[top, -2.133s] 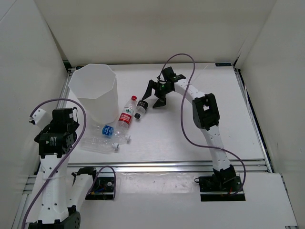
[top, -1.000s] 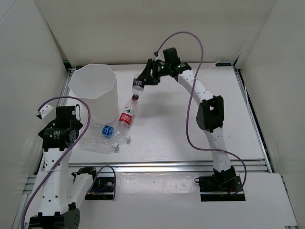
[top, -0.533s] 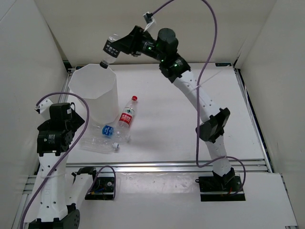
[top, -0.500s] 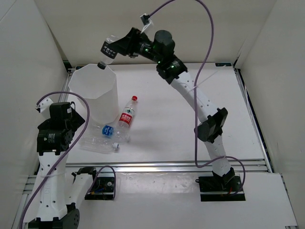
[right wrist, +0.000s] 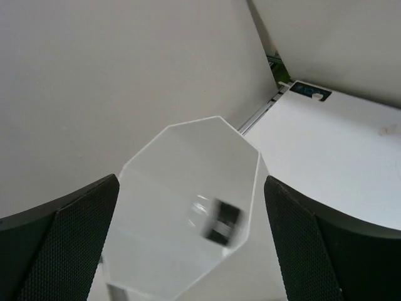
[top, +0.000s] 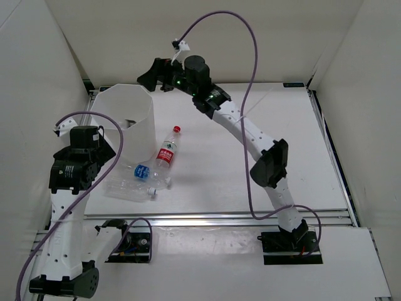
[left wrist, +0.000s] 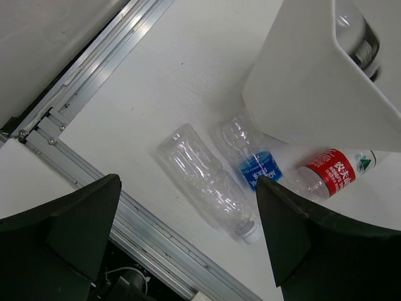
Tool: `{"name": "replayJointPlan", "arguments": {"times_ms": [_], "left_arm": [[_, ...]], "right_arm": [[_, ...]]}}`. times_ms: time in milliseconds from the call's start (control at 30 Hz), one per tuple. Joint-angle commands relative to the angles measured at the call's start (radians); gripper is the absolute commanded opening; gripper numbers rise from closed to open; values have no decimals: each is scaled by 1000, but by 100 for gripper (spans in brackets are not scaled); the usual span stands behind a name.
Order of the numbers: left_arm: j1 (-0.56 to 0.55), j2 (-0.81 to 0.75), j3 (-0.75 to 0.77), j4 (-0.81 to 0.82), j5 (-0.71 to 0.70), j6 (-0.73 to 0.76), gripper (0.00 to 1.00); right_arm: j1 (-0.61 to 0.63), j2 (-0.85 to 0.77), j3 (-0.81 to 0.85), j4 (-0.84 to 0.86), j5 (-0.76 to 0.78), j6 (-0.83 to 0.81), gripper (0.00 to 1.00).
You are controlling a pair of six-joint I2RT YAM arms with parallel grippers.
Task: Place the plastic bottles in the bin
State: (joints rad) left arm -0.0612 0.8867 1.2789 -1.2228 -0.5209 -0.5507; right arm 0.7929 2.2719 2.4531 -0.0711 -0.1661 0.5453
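The tall white bin (top: 152, 108) stands at the back left. My right gripper (top: 150, 76) hangs above its far rim, open and empty. The dark-label bottle (right wrist: 220, 227) is inside the bin, blurred; it also shows in the top view (top: 130, 123) and the left wrist view (left wrist: 361, 45). The red-label bottle (top: 167, 150), blue-label bottle (top: 145, 171) and plain white-capped bottle (top: 128, 188) lie on the table beside the bin's near right side. My left gripper (top: 78, 164) is open and empty, high above the plain bottle (left wrist: 207, 182), with the blue (left wrist: 254, 166) and red (left wrist: 332, 175) bottles just beyond.
White walls close the table on the left, back and right. An aluminium rail (left wrist: 94, 182) runs along the near edge, close to the plain bottle. The bin wall (left wrist: 301, 94) stands right behind the three bottles.
My right gripper carried the dark-label bottle up and left over the bin and let go; the bottle is now inside the bin. My left arm rose slightly.
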Motion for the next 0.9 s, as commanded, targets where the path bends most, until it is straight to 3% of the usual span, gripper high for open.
{"name": "replayJointPlan", "arguments": {"times_ms": [0,100,133,267,400,500,867], "left_arm": [[-5,-49,5,3,-54,-47,100],[-5,-95,-53,-6,-54,-110,100],[-5,-107,-68,-17,-54,-153,100],[-5,-170,-134,-40,-64,-238,100],[-5,-206,-179,-50,-64,-285,100],[-5,-216,-204,-50,-76,-342,100],[-5,-207,-224,-133,-85,-445,100]], "right_arm": [[-120,-193,-69,-53,74,125,100],[-263,-285,-289,-107,-83,367,100],[-283,-326,-447,-107,-110,437,100],[-326,-370,-684,-107,-209,469,100],[-327,-295,-813,-128,-311,511,100],[-336,-180,-804,-104,-407,534,100],[-278,221,-395,-211,-584,574,100]]}}
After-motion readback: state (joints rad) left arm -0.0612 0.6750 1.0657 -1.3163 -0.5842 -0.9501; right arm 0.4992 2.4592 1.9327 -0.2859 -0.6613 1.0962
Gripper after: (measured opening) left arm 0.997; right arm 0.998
